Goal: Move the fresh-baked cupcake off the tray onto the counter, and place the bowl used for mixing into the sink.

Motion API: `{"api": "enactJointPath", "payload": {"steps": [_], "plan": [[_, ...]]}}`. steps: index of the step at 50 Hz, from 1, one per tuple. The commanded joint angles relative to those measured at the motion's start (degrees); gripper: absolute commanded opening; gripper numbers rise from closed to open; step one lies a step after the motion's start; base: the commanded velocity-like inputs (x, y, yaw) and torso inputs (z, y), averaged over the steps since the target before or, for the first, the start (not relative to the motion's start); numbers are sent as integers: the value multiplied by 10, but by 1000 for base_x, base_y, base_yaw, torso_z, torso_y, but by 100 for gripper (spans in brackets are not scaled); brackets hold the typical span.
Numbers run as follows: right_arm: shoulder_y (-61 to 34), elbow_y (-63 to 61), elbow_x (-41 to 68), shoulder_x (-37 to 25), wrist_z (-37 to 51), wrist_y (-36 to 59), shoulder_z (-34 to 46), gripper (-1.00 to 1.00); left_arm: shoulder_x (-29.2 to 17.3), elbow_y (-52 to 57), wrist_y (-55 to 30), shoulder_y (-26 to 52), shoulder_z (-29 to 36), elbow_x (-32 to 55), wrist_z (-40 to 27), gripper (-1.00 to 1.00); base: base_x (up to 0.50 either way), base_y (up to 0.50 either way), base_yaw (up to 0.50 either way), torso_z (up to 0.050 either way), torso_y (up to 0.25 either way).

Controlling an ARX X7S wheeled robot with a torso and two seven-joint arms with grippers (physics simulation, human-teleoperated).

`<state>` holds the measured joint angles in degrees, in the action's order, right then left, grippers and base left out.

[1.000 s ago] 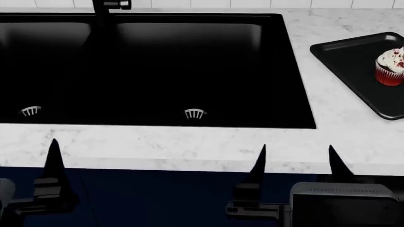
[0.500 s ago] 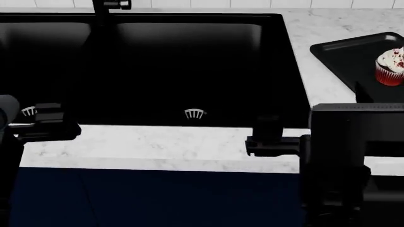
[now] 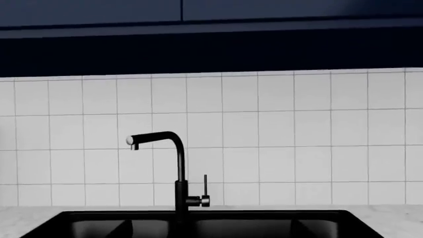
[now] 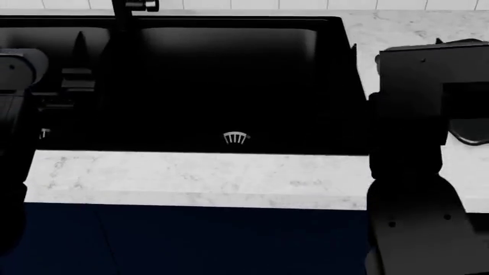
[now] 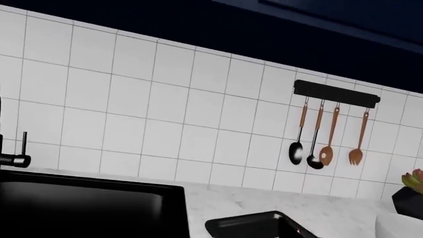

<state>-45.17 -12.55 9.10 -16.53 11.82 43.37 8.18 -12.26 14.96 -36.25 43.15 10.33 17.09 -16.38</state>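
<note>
Both arms hung raised over the sink point(image 4: 229, 86) and tabletop point(image 4: 191, 175), probably staging a reach; neither end effector's opening could be told, and the right arm hid the cupcake, only the tray point(image 5: 254, 225) edge showing.

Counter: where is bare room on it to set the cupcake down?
A bare strip of counter runs along the front of the sink, from the left arm to the right arm. A narrower bare patch lies between the sink and the tray. At the right the arm crowds the view and hides the cupcake.
</note>
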Motion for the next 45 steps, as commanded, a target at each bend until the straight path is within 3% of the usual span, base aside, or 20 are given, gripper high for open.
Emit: {"api": "enactJointPath", "payload": {"steps": [1, 20, 39, 45], "plan": [[-83, 111, -9, 7, -18, -34, 23, 100, 8, -66, -6, 60, 5, 4, 10, 100, 0, 0, 0, 0, 0], [-205, 319, -25, 37, -39, -116, 55, 100, 32, -244, 53, 153, 40, -30, 20, 100, 0, 0, 0, 0, 0], [-206, 320, -21, 36, -37, -117, 57, 100, 29, -244, 54, 154, 45, -24, 17, 100, 0, 0, 0, 0, 0], [-226, 364, -30, 34, -32, -148, 58, 100, 41, -299, 82, 186, 56, -27, 33, 100, 0, 0, 0, 0, 0]]}}
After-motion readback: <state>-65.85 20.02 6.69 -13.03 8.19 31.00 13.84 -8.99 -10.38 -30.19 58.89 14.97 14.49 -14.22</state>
